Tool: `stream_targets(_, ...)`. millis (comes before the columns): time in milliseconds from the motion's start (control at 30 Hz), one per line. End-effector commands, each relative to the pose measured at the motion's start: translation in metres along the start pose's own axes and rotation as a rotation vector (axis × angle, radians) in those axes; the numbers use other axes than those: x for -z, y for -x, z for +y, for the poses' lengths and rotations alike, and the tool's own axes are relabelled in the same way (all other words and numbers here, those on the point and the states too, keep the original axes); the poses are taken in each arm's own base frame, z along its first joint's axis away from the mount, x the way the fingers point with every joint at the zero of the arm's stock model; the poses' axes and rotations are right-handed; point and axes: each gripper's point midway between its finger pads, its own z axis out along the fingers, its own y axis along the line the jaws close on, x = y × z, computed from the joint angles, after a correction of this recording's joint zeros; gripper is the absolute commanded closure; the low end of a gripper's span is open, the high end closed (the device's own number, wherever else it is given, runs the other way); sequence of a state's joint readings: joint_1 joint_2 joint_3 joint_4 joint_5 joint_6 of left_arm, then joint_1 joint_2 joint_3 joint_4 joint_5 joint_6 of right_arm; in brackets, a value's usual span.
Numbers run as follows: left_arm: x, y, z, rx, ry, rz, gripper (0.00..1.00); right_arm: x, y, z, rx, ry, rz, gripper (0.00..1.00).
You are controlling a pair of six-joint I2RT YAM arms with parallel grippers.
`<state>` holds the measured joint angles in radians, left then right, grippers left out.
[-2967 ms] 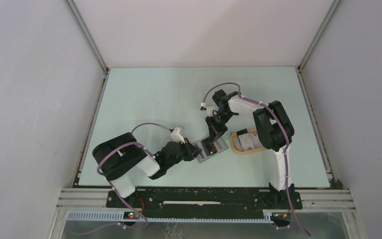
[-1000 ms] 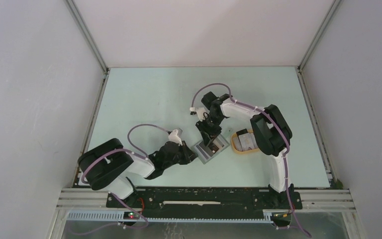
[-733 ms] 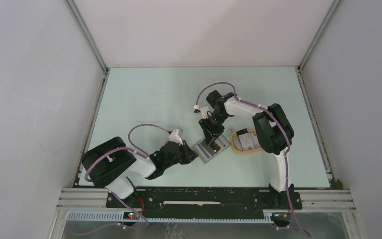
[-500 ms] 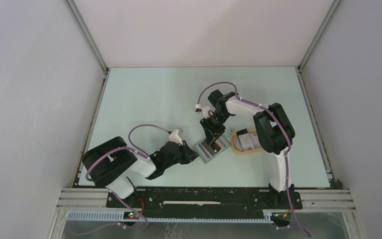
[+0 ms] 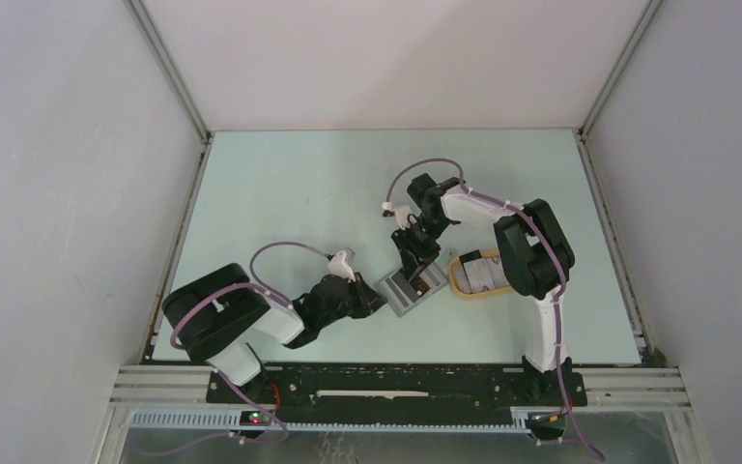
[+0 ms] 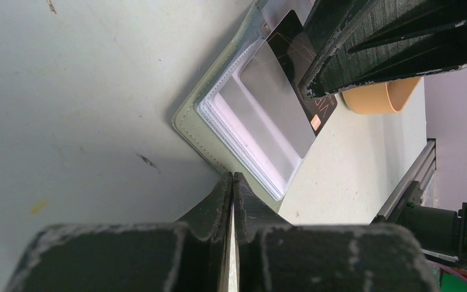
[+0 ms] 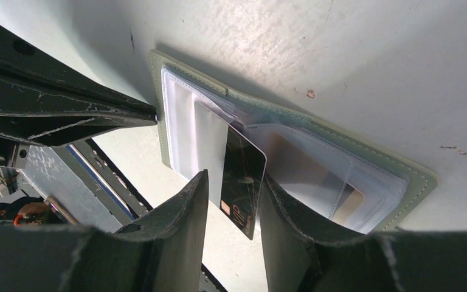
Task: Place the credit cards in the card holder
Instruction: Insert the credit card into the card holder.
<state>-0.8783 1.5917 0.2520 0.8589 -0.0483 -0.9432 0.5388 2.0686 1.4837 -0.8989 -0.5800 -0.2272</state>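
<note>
The grey-green card holder (image 5: pixel 411 288) lies open on the table, its clear inner slots facing up (image 7: pixel 419 176) (image 6: pixel 188 118). My left gripper (image 5: pixel 380 298) (image 6: pixel 232 176) is shut, its tips at the holder's near-left edge. My right gripper (image 5: pixel 419 269) (image 7: pixel 234 176) stands over the holder with its jaws apart. A black credit card (image 7: pixel 243 188) (image 6: pixel 292 42) stands between its fingers, its far end in a slot. The card leans on one finger, with a gap at the other. More credit cards (image 5: pixel 481 274) lie in the tray.
A tan-yellow oval tray (image 5: pixel 464 287) (image 6: pixel 380 97) sits right beside the holder on its right. White walls with metal rails close in the table on three sides. The arm bases and a black bar line the near edge.
Over the last second my right gripper has shifted a little right over the open holder with the black card. My left gripper has stayed shut at the holder's edge.
</note>
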Motion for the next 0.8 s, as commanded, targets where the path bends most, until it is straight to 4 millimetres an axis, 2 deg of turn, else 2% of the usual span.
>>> stream_targets(0, -0.002, -0.011, 0.022, -0.015, 0.078, 0.04, 0.93, 0.016, -0.002, 0.006, 0.04, -0.028, -0.015, 0.57)
stream_targets(367, -0.003, -0.011, 0.02, -0.015, 0.073, 0.045, 0.93, 0.013, -0.009, 0.007, 0.067, -0.074, 0.013, 0.57)
stream_targets(567, -0.004, -0.01, 0.019, -0.017, 0.068, 0.045, 0.93, 0.001, -0.013, 0.02, 0.092, -0.049, 0.045, 0.58)
stream_targets(767, -0.005, -0.01, 0.018, -0.017, 0.066, 0.046, 0.93, -0.012, -0.016, 0.041, 0.124, -0.004, 0.076, 0.59)
